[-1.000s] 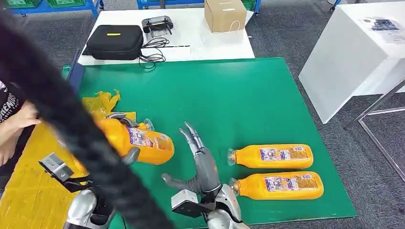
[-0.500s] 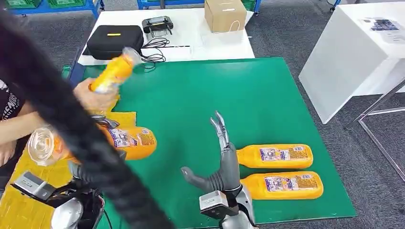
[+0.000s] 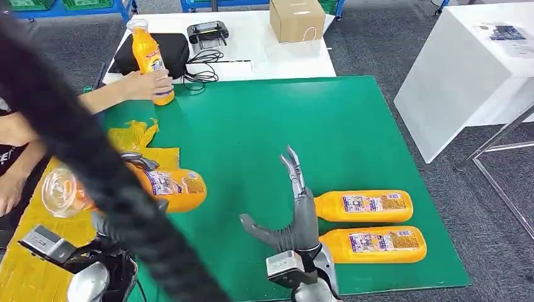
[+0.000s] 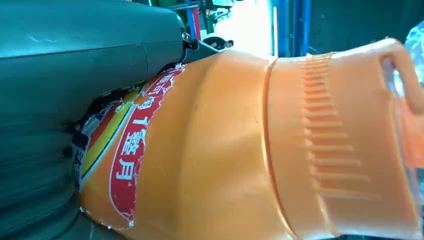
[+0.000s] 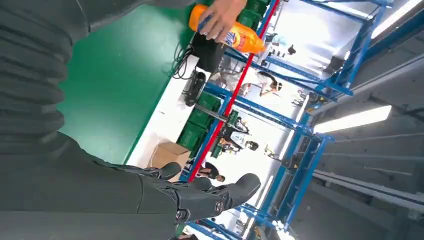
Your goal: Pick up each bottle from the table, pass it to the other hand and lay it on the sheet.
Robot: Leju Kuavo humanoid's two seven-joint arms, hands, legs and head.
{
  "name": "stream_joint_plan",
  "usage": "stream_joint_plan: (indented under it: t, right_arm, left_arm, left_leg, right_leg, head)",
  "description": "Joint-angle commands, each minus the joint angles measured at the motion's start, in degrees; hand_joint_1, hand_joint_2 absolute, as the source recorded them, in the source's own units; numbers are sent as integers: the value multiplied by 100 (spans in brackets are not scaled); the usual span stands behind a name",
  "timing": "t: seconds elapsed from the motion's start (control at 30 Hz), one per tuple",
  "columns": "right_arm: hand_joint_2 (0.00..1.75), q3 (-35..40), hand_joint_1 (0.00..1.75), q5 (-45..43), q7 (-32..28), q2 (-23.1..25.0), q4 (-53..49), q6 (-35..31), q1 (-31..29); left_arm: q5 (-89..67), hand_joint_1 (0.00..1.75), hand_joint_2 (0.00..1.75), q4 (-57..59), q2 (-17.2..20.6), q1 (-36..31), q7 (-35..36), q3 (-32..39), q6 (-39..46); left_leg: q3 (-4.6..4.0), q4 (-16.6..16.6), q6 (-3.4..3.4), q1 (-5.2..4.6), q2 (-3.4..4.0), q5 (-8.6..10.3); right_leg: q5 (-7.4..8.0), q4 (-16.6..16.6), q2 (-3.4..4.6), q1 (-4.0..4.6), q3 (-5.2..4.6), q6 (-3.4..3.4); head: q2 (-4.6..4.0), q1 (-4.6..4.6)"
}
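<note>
Left hand (image 3: 135, 189) grips an orange bottle (image 3: 170, 187) on its side, held above the edge where the yellow sheet (image 3: 38, 251) meets the green desk (image 3: 283, 126), cap end pointing toward the sheet side; in the left wrist view the bottle (image 4: 260, 150) sits right against the hand. Right hand (image 3: 296, 214) is empty, fingers (image 3: 291, 167) spread and pointing up, just beside two more bottles: far lying bottle (image 3: 362, 206) and near lying bottle (image 3: 371, 244), both flat on the desk. A person's hand (image 3: 146, 85) stands a fourth bottle (image 3: 150, 56) upright at the desk's far left corner. A thick black cable (image 3: 82, 151) crosses the head view.
</note>
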Motion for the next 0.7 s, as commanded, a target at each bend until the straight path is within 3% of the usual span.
stream_joint_plan:
  t: [0.03,0.6,0.7]
  right_arm:
    - [175,-132,0,-15,49,-60,61,34,-28]
    - [175,-46,0,95,139,-78,262,146,-120]
    - [175,-53,0,119,151,-105,223,139,-83]
  left_arm:
    - [1,175,175,348,45,-140,42,-98,-14]
    - [-41,175,175,596,14,-253,162,-220,-54]
    - [-59,175,175,613,4,-243,175,-224,-21]
  left_leg:
    - [17,-2,-2,6,-3,-5]
    - [15,-3,-1,5,-3,-3]
    - [43,2,-3,20,3,-19]
  right_leg:
    - [-4,-9,-8,8,23,-5]
    - [-3,-8,-7,6,20,-4]
    - [-10,-19,-8,23,56,-10]
  head:
    - [0,0]
    - [0,0]
    - [0,0]
